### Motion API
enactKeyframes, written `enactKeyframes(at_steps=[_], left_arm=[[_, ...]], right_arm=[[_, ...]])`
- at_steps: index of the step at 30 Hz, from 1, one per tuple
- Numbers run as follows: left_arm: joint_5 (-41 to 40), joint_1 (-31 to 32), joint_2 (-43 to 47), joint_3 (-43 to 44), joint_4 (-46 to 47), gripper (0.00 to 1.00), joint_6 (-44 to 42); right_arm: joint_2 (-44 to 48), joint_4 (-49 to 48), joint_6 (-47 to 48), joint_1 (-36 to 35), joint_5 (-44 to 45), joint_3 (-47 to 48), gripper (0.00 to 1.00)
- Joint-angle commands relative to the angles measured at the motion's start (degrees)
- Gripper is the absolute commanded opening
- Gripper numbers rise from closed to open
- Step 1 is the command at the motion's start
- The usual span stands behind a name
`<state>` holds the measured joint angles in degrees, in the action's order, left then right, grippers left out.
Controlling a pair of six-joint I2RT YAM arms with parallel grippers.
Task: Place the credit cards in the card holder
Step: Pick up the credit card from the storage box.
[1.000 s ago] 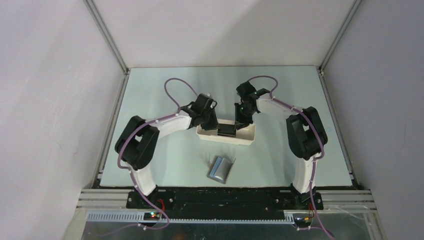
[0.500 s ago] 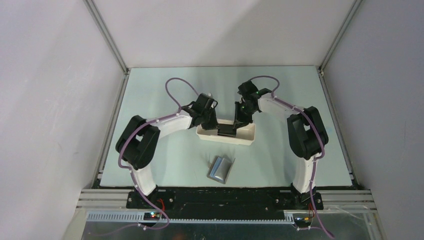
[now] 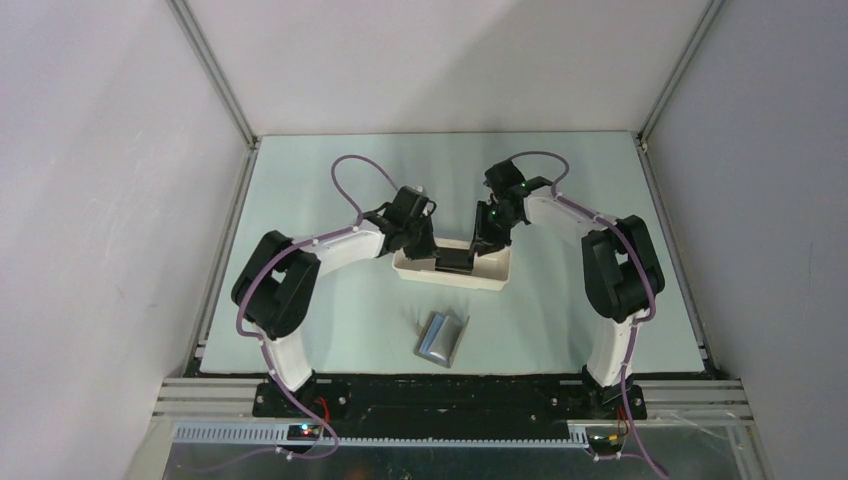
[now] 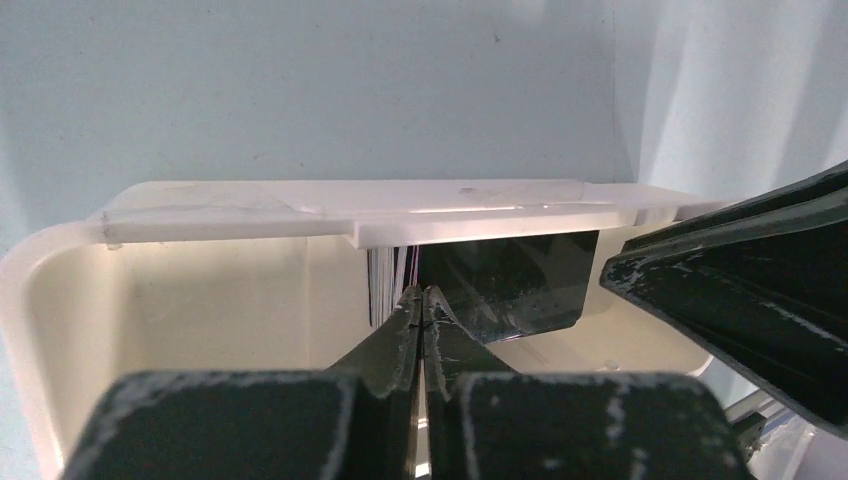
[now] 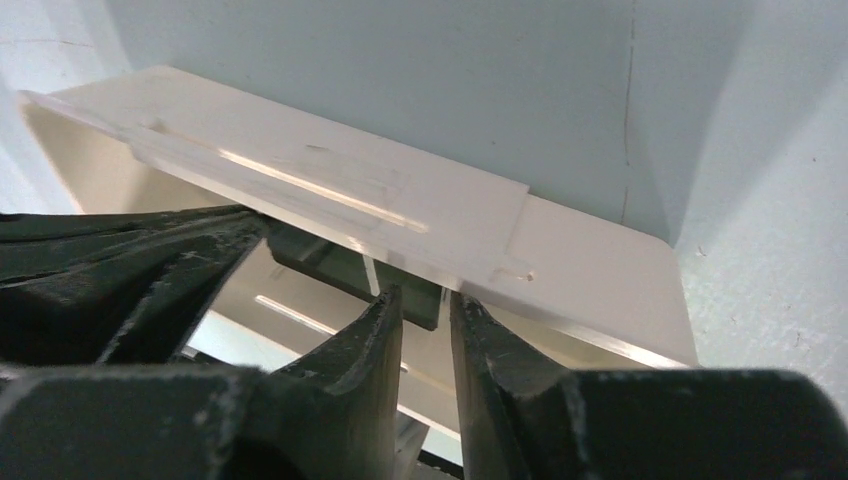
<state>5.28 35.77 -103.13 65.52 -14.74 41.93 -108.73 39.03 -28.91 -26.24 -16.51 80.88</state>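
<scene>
Having just clenched at the credit cards [image 4: 510, 275] in the tray [image 4: 200, 290], the left end effector [image 4: 420, 300] may lift one; the right end effector [image 5: 425, 300] hovers parted.

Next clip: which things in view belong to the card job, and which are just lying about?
Belong to the job:
- credit cards, black, in the tray
- card holder, on the table near the arm bases
- left gripper, shut, down in the tray
- right gripper, jaws slightly apart, down in the tray

Just there:
- white tray, merely holding the cards
- table
</scene>
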Motion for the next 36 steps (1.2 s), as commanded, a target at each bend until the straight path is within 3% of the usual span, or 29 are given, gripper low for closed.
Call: enactKeyframes(at_steps=[1,8,10,13,22,36], left_arm=[[0.76,0.22,1.26,2.85,0.33,0.05,-1.50],[1.40,0.24,0.64,2.90,0.33,0.06,-1.58],[1.34,0.34,0.46,2.75,0.33,0.06,-1.82],[-0.25,0.30,0.72,2.44,0.32,0.07,-2.26],[-1.92,0.59,0.68,2.04,0.10,0.20,-2.94],[-0.04,1.89,-2.62,3.85,0.22,0.14,-2.29]], right_arm=[[1.99,1.02,-0.48,0.25,1.48,-1.68,0.31],[0.32,-0.56,-0.71,0.06,0.46,-2.31,0.32],[0.34,-0.98,-0.81,0.06,0.38,-2.31,0.26],[0.51,-1.37,-0.99,0.06,0.27,-2.31,0.24],[-0.14,-1.61,-0.81,0.13,-0.07,-2.31,0.23],[-0.17,-2.28,-0.71,-0.01,-1.45,-2.31,0.18]])
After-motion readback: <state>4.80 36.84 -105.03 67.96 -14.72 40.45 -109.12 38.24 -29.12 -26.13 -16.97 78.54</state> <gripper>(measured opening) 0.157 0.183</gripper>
